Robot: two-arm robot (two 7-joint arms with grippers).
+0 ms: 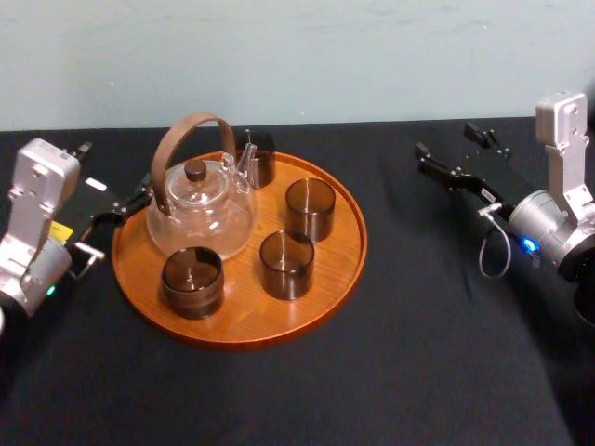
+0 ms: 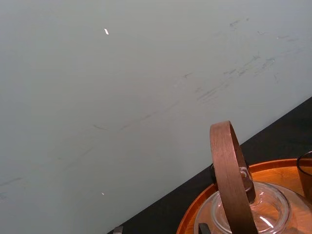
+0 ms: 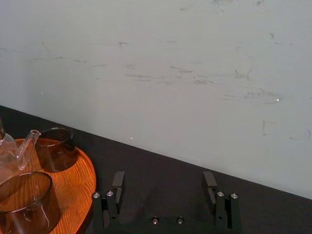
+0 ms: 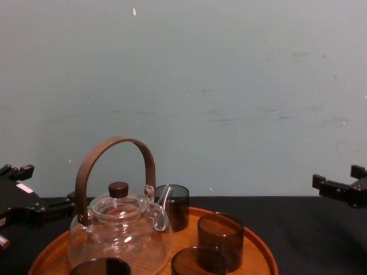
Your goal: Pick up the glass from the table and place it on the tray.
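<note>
Four glasses (image 1: 286, 263) are seen on the tray (image 1: 339, 251) — at 12, 2, 5 and 7 o'clock — the right gripper (image 1: 448, 141) held spread at 3, the left gripper (image 1: 125, 204), apparently spread too, beside the rim at 9, where the teapot (image 1: 200, 209) could be jolted by an inward swing.

A pale grey-green wall (image 1: 297, 56), evenly lit and streaked with faint dark scuffs (image 3: 195, 78), rises behind the black tabletop (image 1: 437, 334).
</note>
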